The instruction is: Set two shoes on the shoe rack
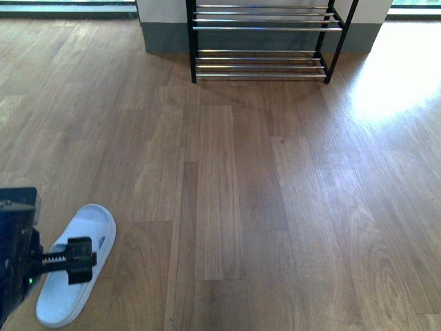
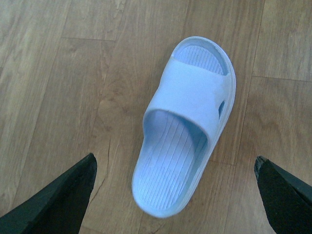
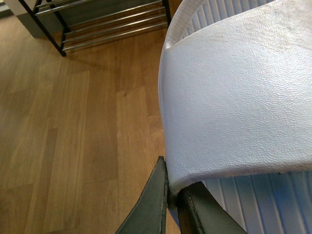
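**A:** Where is the blue slide?

**B:** Flat on the floor, sole down, at about 8 o'clock in the front view and close to the robot. Its long axis runs from 7 o'clock to 1 o'clock. The heel is nearest the robot and the open toe aims towards 1 o'clock.

**A:** How does it look?

**B:** Pale blue rubber, with one broad strap over the front half and a ribbed footbed. There is a small vent hole in the side of the strap.

**A:** And the left end effector?

**B:** Spread wide, hovering over the slide. One black finger sits on either side of the heel half, both apart from the rubber.

**A:** The other shoe?

**B:** The second slide is up off the floor, held by the right end effector. Its fingers pinch the edge of the pebbled, pale strap, and ribs of the footbed show under it. I can't tell which way its toe points.

**A:** The room?

**B:** Warm brown wood planks. The rack stands at 12 o'clock, well apart from both slides. It has black side frames and tiers of chrome rods, and it stands against a grey wall base. A bright patch of sun lies on the boards at 2 o'clock.
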Available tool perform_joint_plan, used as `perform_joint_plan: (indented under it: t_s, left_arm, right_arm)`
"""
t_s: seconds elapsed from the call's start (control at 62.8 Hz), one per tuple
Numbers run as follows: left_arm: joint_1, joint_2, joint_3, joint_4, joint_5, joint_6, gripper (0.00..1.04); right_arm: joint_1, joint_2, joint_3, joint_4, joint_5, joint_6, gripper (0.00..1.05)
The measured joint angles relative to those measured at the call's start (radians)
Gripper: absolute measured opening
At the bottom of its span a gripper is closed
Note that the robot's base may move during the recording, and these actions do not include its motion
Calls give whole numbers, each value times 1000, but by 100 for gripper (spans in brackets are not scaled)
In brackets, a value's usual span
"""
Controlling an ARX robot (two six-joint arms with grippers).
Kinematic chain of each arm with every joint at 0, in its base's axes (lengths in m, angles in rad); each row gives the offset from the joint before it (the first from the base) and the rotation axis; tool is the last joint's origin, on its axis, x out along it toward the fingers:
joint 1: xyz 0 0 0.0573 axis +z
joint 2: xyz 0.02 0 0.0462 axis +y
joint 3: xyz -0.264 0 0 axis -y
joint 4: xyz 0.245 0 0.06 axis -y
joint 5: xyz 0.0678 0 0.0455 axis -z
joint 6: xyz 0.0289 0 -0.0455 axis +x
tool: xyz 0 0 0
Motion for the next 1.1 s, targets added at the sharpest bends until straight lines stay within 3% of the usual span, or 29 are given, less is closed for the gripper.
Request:
perform_joint_plan:
  t_s: [0.35, 0.494, 0.701, 1.099]
  left_arm:
    - [40, 243, 427, -290, 186, 159, 95]
    - [38, 364, 535, -341, 182, 189, 95]
    - [31, 416, 584, -336, 184, 188, 95]
    - [102, 419, 621, -257, 251, 163, 95]
  right_arm:
    - [1, 0, 0, 0, 0, 0, 2]
    - [1, 0, 0, 0, 0, 0, 2]
    - [1, 0, 0, 0, 0, 0, 2]
    - [1, 0, 0, 0, 0, 0, 2]
